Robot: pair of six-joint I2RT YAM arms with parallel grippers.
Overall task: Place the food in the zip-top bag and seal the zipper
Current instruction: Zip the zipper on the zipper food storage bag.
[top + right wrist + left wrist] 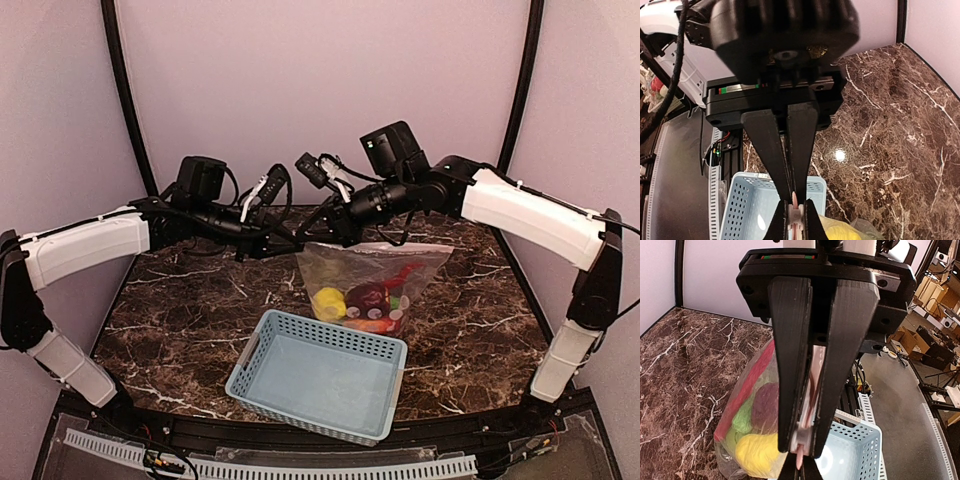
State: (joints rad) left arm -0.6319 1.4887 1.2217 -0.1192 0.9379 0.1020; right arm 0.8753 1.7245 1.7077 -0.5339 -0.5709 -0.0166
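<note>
Zip-top bag (375,270) w/ white dots hangs mouth-up over bench (180,310) behind basket (320,375), long axis left-right, food (365,300) at its bottom. L gripper (800,447) & R gripper (792,192) both pinched tight on zipper (810,405), near top-left corner.

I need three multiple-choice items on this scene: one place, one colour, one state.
1. Colour of the lattice plastic basket? A pink; B light blue; C black.
2. Where is the plastic toy food? A in the clear white-dotted plastic bag; B in the basket; C outside both.
3. Left end effector and right end effector? A both open; B one open; C both shut on the bag's top edge.
Key: B, its walls show it; A, pieces show through the bag; C, fingers pinch the edge.
</note>
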